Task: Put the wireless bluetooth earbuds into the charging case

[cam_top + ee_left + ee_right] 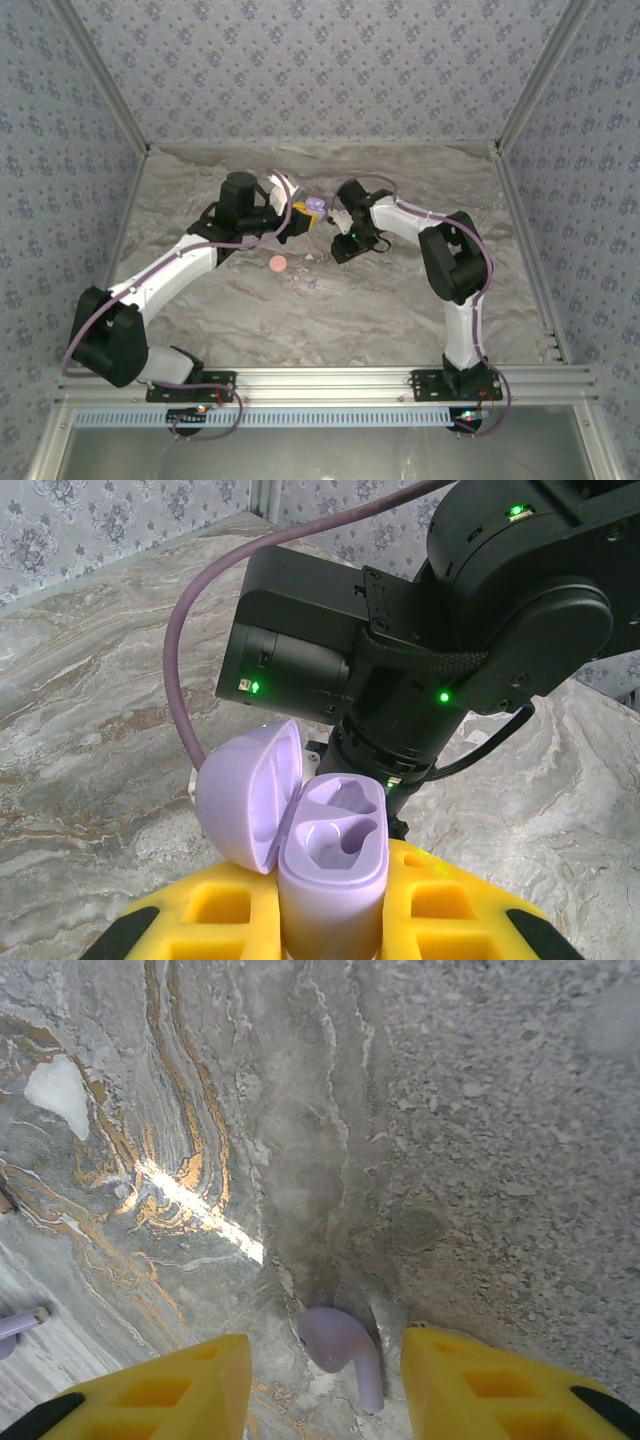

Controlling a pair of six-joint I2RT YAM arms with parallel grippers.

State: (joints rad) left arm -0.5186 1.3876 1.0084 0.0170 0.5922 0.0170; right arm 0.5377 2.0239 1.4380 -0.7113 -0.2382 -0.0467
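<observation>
Right tool (325,1365) astride lavender earbud (338,1338), curved stem; lavender case (332,875) open

Charging case (335,865): lavender, oval, upright. Its lid is swung open on the hinge and both moulded wells are empty. It is clamped in the left end effector (335,920).

Earbud (340,1348): lavender, stemmed, lying on the marbled counter (450,1110) between the parted sides of the right end effector (325,1365), touching neither.

Second earbud (14,1324): lavender, on the counter, cut off by the right wrist view's edge.
</observation>
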